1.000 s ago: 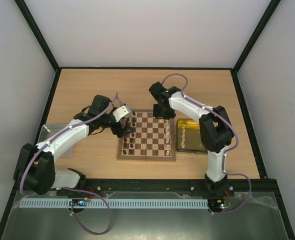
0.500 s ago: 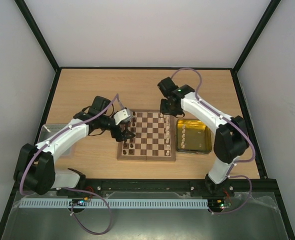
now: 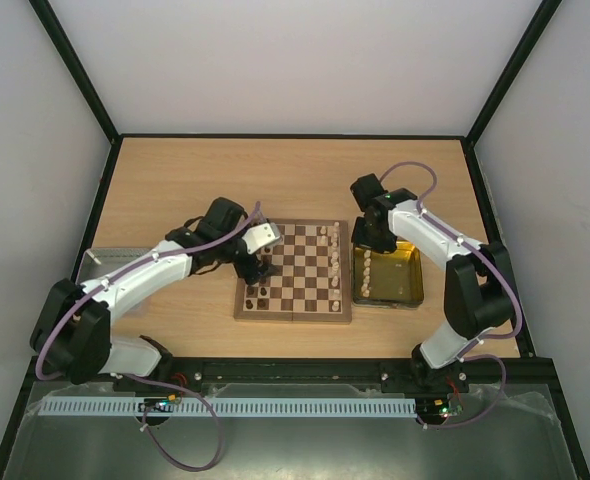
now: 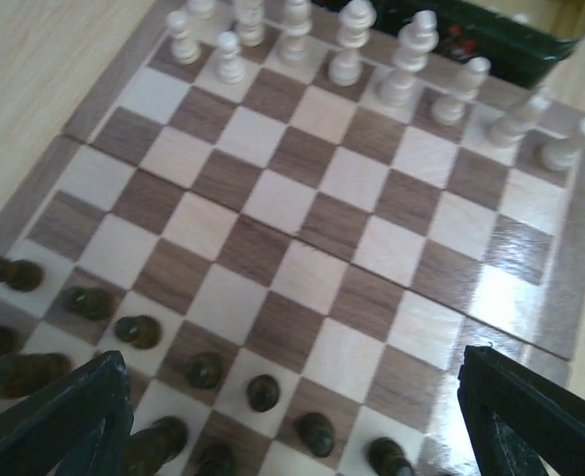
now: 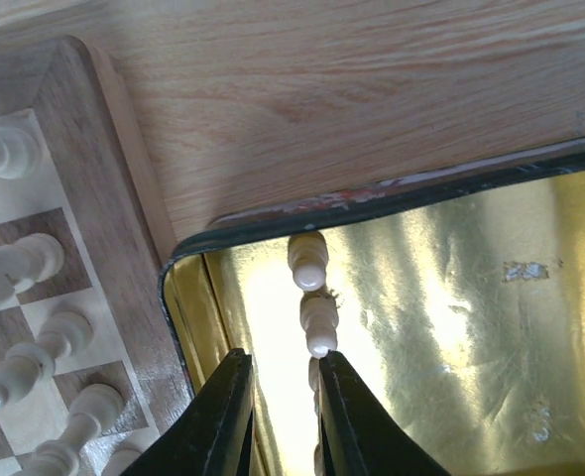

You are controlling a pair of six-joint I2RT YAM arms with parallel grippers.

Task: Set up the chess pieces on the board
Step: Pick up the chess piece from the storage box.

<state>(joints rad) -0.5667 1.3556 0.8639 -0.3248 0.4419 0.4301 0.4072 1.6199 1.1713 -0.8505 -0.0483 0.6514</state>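
Chess pieces [image 4: 352, 45] line the board [image 4: 312, 258]; left tool [image 4: 288, 372] open wide, right tool [image 5: 285, 365] above the tray [image 5: 402, 193], state unclear.

We note a board [image 4: 302, 248] of varnished wood, glossy with glare at lower right; pale pieces [image 4: 350, 45] and dark pieces [image 4: 263, 392] of smooth turned wood; a tray [image 5: 471, 297], seemingly metal, mirror-glossy gold with a scuffed dark rim; and a table [image 5: 372, 79] of matt grained wood.

Chess pieces [image 3: 333, 262] on board [image 3: 297, 271], tray [image 3: 401, 282] to right
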